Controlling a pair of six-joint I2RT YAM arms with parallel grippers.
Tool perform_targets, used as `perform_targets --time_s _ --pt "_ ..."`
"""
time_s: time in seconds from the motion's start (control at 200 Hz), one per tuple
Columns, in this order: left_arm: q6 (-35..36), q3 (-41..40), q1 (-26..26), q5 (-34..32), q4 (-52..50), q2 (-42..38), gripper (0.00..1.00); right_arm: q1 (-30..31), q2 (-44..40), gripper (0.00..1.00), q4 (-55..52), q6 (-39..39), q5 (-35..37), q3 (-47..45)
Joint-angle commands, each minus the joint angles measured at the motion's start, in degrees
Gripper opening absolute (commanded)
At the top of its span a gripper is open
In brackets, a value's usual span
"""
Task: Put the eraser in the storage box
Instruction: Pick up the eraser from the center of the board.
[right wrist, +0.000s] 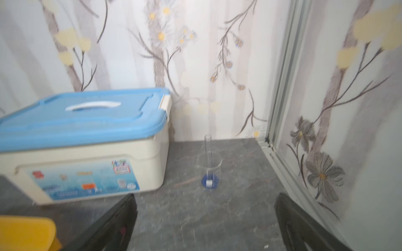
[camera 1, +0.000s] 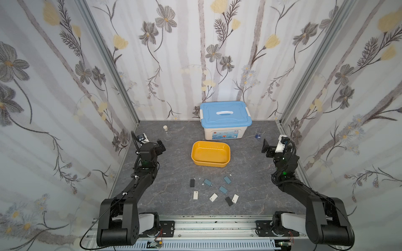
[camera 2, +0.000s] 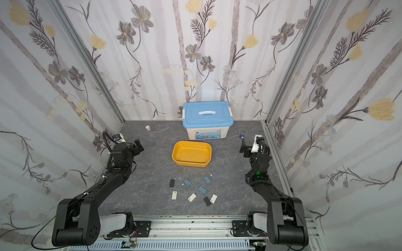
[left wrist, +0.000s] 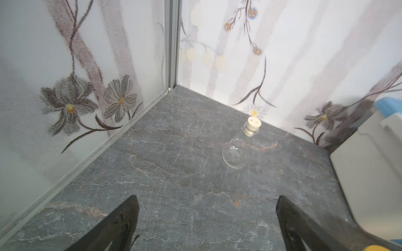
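Nothing picked up yet.
Left gripper (camera 1: 159, 146) and right gripper (camera 1: 266, 148) hang empty, jaws apart, flanking the box (camera 1: 208, 163) at centre; erasers (camera 1: 207, 182) lie scattered below it. Next: reach down for one.

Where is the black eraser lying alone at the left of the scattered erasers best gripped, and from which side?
Across its two long sides, near the middle, coming straight down. The black eraser lies flat on the table, a thin narrow block with nothing touching it, so its short width likely suits the jaws. The open left gripper is probably the nearer one.
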Motion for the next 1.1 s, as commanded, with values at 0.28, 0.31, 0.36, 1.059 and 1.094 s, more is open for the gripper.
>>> perform_targets --time_s 0.28,0.31,0.36,1.059,1.094 --pt "-8.0 25.5 -11.3 -2.9 -41.8 12.2 1.0 12.2 0.3 1.0 -29.7 10.1 8.6 19.7" --pt "-7.4 27.1 -13.4 -4.0 -44.5 13.4 1.0 12.4 1.1 1.0 -30.0 9.1 6.4 19.7" --pt "-6.7 29.0 -16.7 -6.8 -49.2 15.2 1.0 13.6 0.5 1.0 -28.9 8.7 5.2 17.9" --pt "-20.5 5.6 -35.5 8.2 -47.9 6.4 0.99 15.9 -9.1 1.0 -35.6 13.1 1.8 8.2" --pt "-20.4 5.4 -35.5 8.6 -47.3 6.5 0.99 15.9 -9.7 1.0 -35.6 13.1 1.9 7.7"
